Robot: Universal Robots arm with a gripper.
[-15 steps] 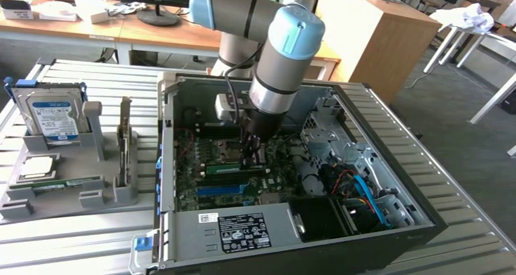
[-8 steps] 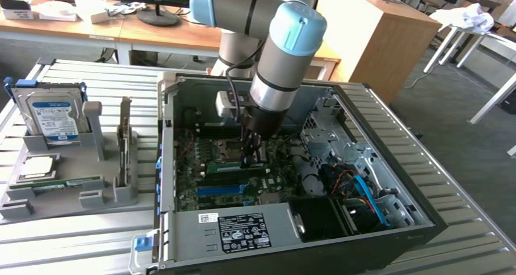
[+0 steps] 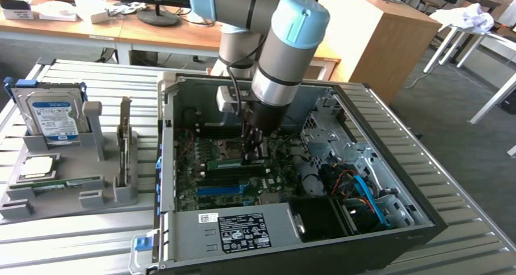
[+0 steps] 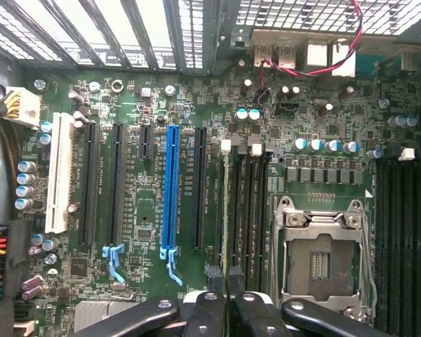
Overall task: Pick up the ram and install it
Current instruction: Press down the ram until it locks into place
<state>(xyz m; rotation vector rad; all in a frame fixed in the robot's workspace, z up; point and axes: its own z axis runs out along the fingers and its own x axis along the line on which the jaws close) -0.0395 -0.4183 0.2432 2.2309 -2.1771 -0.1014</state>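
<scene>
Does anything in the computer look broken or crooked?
Nothing looks broken, crooked or spilled. The computer case lies open on its side, but tidily. The gripper is shut low over the memory slots, and the processor socket beside them is empty.

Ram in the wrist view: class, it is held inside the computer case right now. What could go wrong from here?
1. The fingers pinch the ram above a row of close-set memory slots. A small offset could land it between slots or seat it skewed.
2. The open CPU socket lies right beside those slots. A slip that way might damage its bare contacts.
</scene>
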